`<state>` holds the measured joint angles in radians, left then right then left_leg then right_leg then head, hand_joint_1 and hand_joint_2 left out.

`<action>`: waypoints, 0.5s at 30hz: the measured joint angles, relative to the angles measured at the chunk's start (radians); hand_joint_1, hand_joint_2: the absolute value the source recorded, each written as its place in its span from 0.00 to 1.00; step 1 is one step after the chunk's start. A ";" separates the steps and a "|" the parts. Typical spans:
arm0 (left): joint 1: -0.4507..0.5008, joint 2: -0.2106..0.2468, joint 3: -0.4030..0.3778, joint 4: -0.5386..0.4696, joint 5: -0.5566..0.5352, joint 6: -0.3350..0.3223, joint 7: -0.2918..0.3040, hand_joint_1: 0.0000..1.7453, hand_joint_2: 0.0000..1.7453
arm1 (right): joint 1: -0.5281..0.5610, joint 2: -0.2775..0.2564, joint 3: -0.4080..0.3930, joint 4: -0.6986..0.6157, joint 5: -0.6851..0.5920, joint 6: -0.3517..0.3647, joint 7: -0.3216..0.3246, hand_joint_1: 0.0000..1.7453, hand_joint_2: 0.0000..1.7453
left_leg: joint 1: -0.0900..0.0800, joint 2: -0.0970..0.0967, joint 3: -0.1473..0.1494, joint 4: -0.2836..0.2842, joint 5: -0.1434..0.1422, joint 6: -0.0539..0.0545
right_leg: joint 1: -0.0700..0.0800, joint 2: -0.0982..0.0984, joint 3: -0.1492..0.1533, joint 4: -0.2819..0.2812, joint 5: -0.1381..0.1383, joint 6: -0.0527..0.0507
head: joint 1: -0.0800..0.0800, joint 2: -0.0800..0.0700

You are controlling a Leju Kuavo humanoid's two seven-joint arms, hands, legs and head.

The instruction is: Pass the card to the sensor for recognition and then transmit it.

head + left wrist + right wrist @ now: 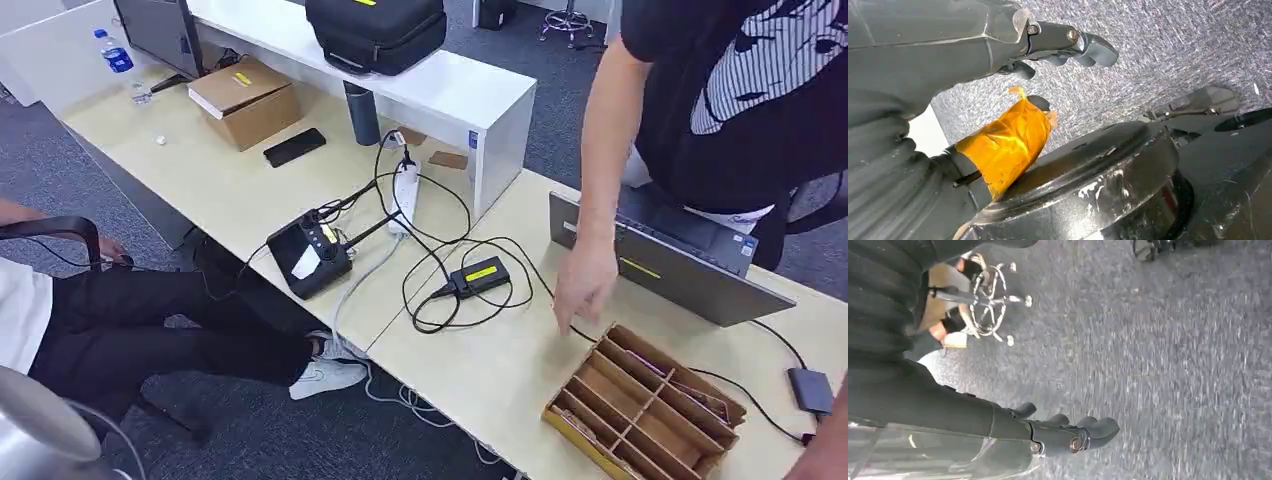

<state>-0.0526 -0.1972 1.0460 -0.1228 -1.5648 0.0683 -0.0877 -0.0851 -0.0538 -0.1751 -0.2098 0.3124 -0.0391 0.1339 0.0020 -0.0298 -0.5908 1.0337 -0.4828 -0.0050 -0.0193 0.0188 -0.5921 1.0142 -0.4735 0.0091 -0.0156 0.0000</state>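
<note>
While both arms hang over grey carpet (pixel 1173 340), the left hand (pixel 1048 45) and right hand (pixel 1063 432) hold nothing, fingers loosely apart. A person's hand (pixel 585 285) touches the worktop (pixel 480 370) beside a cardboard divider box (pixel 645 405).

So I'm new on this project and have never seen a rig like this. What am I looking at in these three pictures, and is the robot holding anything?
It is a two-legged humanoid robot with two arms and many-fingered hands. The wide picture is from its head, looking down at a pale wooden desk. On it lie a brown cardboard divider tray, a grey laptop, a black remote controller with a screen, a white power strip, a black phone and a closed cardboard box. A person's hand reaches down beside the tray.

The other two pictures come from cameras at the wrists; both arms hang toward grey carpet. The left hand and right hand hold nothing, fingers apart. I can't make out a card.
</note>
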 joint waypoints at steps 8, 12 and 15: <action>0.000 0.000 0.000 0.000 -0.003 -0.001 0.000 0.00 1.00 | 0.002 0.010 0.002 0.000 0.007 0.002 0.010 0.00 1.00 | 0.000 0.000 0.000 0.000 0.000 0.000 | 0.000 0.000 0.000 0.000 0.000 0.000 | 0.000 0.000; 0.000 0.000 0.000 0.000 -0.003 -0.002 -0.001 0.00 1.00 | 0.001 0.009 0.002 0.000 0.018 0.121 0.000 0.00 1.00 | 0.000 0.000 0.000 0.000 0.000 0.000 | 0.000 0.000 0.000 0.000 0.000 0.000 | 0.000 0.000; -0.001 0.000 0.000 0.000 -0.003 -0.005 -0.002 0.00 1.00 | 0.003 0.013 0.002 0.000 0.016 0.094 0.003 0.00 1.00 | 0.000 0.000 0.000 0.000 0.000 0.000 | -0.001 0.000 0.000 0.000 0.000 0.000 | -0.001 0.000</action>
<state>-0.0533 -0.1968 1.0460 -0.1228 -1.5675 0.0633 -0.0893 -0.0819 -0.0404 -0.1728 -0.2098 0.3285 0.0547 0.1369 0.0016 -0.0299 -0.5905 1.0335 -0.4828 -0.0050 -0.0198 0.0188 -0.5924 1.0144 -0.4736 0.0090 -0.0164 0.0000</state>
